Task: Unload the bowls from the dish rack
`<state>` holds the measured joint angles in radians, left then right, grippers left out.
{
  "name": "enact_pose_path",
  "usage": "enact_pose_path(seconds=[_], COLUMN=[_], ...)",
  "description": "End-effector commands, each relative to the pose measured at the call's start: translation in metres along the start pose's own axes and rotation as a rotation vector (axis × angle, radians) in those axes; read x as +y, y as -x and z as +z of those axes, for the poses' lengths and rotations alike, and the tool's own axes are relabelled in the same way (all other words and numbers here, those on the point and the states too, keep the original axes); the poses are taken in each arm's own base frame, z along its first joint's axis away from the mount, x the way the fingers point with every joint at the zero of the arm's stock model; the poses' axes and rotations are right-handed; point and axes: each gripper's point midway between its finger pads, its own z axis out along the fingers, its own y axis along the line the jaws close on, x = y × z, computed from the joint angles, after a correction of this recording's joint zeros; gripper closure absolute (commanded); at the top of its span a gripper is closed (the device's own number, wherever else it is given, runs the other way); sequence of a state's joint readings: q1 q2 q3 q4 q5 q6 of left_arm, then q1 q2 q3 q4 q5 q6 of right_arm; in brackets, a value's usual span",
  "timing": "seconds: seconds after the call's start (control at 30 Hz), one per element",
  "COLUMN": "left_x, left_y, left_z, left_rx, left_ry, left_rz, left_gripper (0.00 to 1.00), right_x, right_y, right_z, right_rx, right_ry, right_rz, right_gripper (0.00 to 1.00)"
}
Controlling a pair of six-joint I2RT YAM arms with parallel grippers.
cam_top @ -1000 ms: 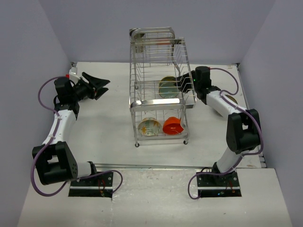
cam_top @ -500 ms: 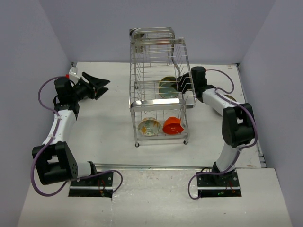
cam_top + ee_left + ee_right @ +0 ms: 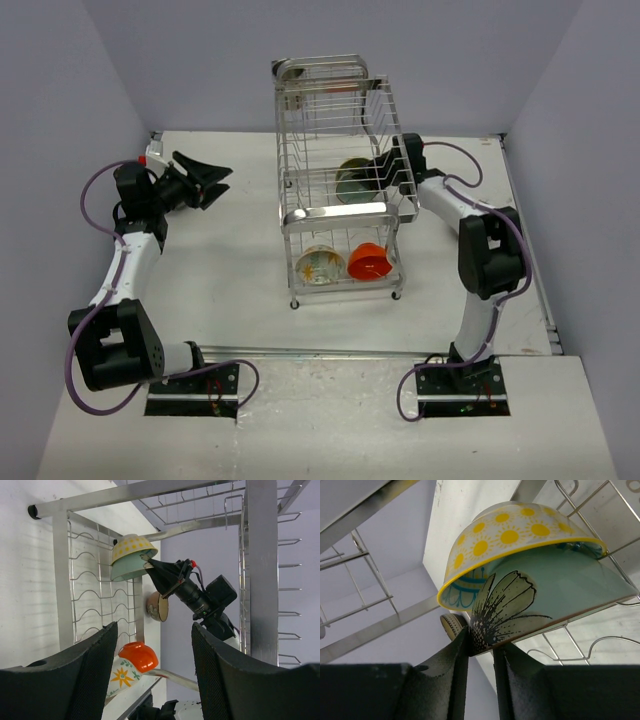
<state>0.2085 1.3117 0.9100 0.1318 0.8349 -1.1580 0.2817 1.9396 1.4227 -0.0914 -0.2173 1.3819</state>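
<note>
As far as the views show, the unloading is at most a quarter done. On the desk (image 3: 230, 270), the tall chrome dish rack (image 3: 335, 212) holds four of the bowls.

The left gripper (image 3: 222, 185) hangs well apart from the rack on its left side, fingers spread with nothing between them. The right gripper (image 3: 481, 641) reaches into the lower tier from the right and pinches the dark rim of the greenish bowl (image 3: 545, 595). That bowl stands on edge against the wires, its outer wall patterned with a black flower, next to a bowl with yellow suns. It is not yet out of the tier.

In the lower tier the pale bowl (image 3: 316, 266), marked with a yellow-orange flower, and the bright orange-red bowl (image 3: 368, 262) lie side by side, neither handled. The brown bowl (image 3: 159, 606) shows only in the wrist views, beyond the rack's wires. It looks to sit on the desk outside the rack, though that cannot be told for sure.

On that reading, one bowl is out, one is gripped and ready to be drawn out, and three wait beside it.
</note>
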Motion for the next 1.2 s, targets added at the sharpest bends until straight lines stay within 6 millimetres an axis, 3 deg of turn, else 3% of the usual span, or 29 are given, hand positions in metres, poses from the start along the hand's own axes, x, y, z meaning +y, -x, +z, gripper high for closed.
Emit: enact_pose_path(seconds=[0.0,0.03,0.17,0.3,0.57,0.8,1.17], left_x=[-0.013,-0.013,-0.012,-0.011,-0.008,-0.007,-0.004], left_y=[0.002,0.002,0.002,0.001,0.001,-0.001,-0.003], left_z=[-0.003,-0.003,-0.002,-0.003,-0.002,-0.003,-0.005], left_rx=[0.002,0.002,0.009,0.009,0.005,0.001,-0.003], left_ry=[-0.051,-0.052,-0.055,-0.054,-0.048,-0.046,-0.036], left_rz=[0.031,0.032,0.026,0.031,0.028,0.027,0.032], left_gripper=[0.38,0.38,0.38,0.37,0.37,0.37,0.36], right_x=[-0.011,-0.014,-0.019,-0.026,-0.012,0.031,0.082], right_y=[0.037,0.037,0.04,0.034,0.019,-0.017,-0.048], right_z=[0.015,0.017,0.022,0.027,0.015,-0.005,-0.046], right_rx=[-0.158,-0.16,-0.175,-0.144,-0.087,0.026,0.128], right_ry=[-0.051,-0.058,-0.067,-0.072,0.081,0.273,0.506], right_rz=[-0.02,-0.021,-0.024,-0.027,-0.04,-0.049,-0.051], right_gripper=[0.77,0.78,1.0,1.0,1.0,1.0,1.0])
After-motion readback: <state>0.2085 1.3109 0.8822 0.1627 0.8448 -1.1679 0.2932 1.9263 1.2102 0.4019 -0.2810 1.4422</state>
